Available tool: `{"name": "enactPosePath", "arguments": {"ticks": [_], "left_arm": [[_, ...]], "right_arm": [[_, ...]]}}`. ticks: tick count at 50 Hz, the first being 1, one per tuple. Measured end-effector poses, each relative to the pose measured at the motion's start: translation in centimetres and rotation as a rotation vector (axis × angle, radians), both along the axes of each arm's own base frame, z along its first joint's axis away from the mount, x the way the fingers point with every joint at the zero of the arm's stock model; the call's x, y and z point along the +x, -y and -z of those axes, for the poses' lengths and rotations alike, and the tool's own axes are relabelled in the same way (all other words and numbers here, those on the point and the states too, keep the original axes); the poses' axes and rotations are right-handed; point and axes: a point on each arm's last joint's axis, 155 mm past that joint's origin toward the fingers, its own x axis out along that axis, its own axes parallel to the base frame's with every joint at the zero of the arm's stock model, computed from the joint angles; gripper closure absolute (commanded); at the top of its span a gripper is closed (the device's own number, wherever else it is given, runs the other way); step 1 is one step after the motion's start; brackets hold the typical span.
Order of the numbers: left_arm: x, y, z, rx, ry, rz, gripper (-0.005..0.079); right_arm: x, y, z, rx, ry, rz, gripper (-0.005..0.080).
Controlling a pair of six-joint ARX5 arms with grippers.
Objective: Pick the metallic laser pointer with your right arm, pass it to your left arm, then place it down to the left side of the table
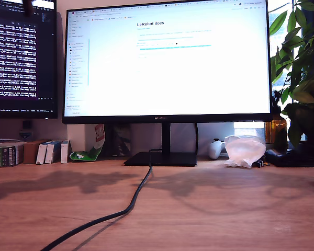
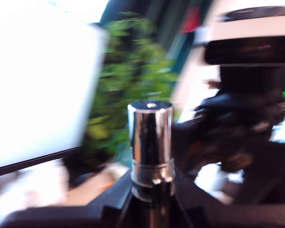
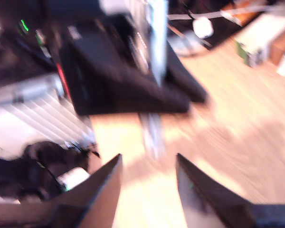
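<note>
Across the wood-grain surface (image 1: 225, 209) in the exterior view, only shadows show; neither arm appears in that picture. A large lit monitor (image 1: 167, 60) fills the middle on its black stand, with a second, dark screen of text (image 1: 22, 55) at the exterior view's left and a leafy plant (image 1: 301, 68) at its right. A black cable (image 1: 131, 201) runs from the monitor stand toward the near edge. A crumpled clear plastic bag (image 1: 244, 150) lies toward the exterior view's right, just beside a white game controller (image 1: 216, 148); small boxes (image 1: 47, 151) line the back at the exterior view's left.

My first gripper (image 2: 152, 199) is clamped on the metallic laser pointer (image 2: 151, 142), which stands upright out of its black fingers with its shiny capped end uppermost, the plant and monitor blurred behind it and another arm (image 2: 249, 118) with a green light close by.

My second gripper (image 3: 147, 185) has its two pointed fingers (image 3: 102, 190) spread apart with nothing between them. Its view is blurred, but a pale, bright vertical streak that may be the pointer (image 3: 156, 42) rises from a black gripper body above the surface.
</note>
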Motion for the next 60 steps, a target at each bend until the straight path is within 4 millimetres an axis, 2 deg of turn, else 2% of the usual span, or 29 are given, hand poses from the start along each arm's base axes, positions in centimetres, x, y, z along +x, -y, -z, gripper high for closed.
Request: {"name": "enactPosePath", "arguments": {"ticks": [1, 2, 4, 5, 8, 9, 11, 12, 14, 15, 18, 24, 26, 32, 36, 41, 47, 53, 60], "left_arm": [[0.2, -0.2, 0.3, 0.002, -0.019, -0.006, 0.0764], [0.3, -0.3, 0.6, 0.035, 0.038, -0.015, 0.0764], [0.6, -0.7, 1.4, 0.045, -0.004, -0.028, 0.0764], [0.8, -0.9, 1.8, 0.080, 0.043, -0.040, 0.0764], [1.4, -1.6, 3.4, 0.103, -0.029, -0.072, 0.0764], [1.5, -1.7, 3.8, 0.146, 0.028, -0.082, 0.0764], [1.9, -2.2, 5.1, 0.161, -0.034, -0.108, 0.0764], [2.1, -2.4, 5.6, 0.206, 0.014, -0.123, 0.0764], [2.4, -2.7, 6.7, 0.227, -0.029, -0.145, 0.0764], [2.5, -2.9, 7.2, 0.277, 0.021, -0.157, 0.0764], [2.8, -3.5, 8.8, 0.335, -0.004, -0.187, 0.0764], [3.2, -4.9, 12.3, 0.558, 0.069, -0.239, 0.0764], [3.3, -5.7, 13.7, 0.622, 0.037, -0.267, 0.0764], [3.0, -7.8, 16.9, 0.933, 0.131, -0.263, 0.0764], [2.7, -9.0, 18.2, 1.100, 0.177, -0.238, 0.0764], [2.5, -10.0, 19.2, 1.229, 0.197, -0.211, 0.0764], [2.1, -11.9, 22.0, 1.407, 0.176, -0.135, 0.0764], [1.1, -13.4, 26.2, 1.553, 0.076, -0.023, 0.0764], [0.7, -13.9, 28.5, 1.694, 0.120, 0.116, 0.0765]], "right_arm": [[0.0, 0.4, 0.3, -0.012, -0.014, 0.007, 0.0419], [0.1, 0.8, 0.6, -0.027, 0.000, -0.005, 0.0421], [0.3, 1.7, 1.1, -0.057, -0.003, -0.007, 0.0434], [0.3, 2.1, 1.4, -0.073, 0.001, -0.014, 0.0446], [0.5, 3.4, 2.1, -0.110, -0.005, -0.019, 0.0495], [0.6, 3.9, 2.4, -0.123, -0.001, -0.026, 0.0511], [0.8, 4.7, 2.8, -0.142, -0.016, -0.018, 0.0544], [0.9, 5.1, 2.9, -0.153, 0.000, -0.031, 0.0561], [1.2, 5.8, 3.1, -0.164, -0.002, -0.024, 0.0616], [1.4, 6.1, 3.2, -0.168, 0.000, -0.021, 0.0647], [2.1, 6.7, 3.2, -0.169, 0.001, -0.003, 0.0770], [2.9, 7.6, 3.2, -0.173, 0.018, 0.008, 0.0762], [3.1, 7.8, 3.2, -0.173, 0.018, 0.014, 0.0762], [3.4, 7.9, 3.1, -0.172, 0.037, 0.008, 0.0762], [3.4, 7.8, 3.0, -0.168, 0.046, 0.004, 0.0762], [3.4, 7.6, 2.7, -0.155, 0.048, -0.003, 0.0762], [2.9, 7.0, 2.3, -0.118, 0.038, -0.032, 0.0762], [2.4, 6.7, 2.0, -0.096, 0.026, -0.052, 0.0762], [2.1, 6.6, 1.9, -0.085, 0.016, -0.063, 0.0762]]}}
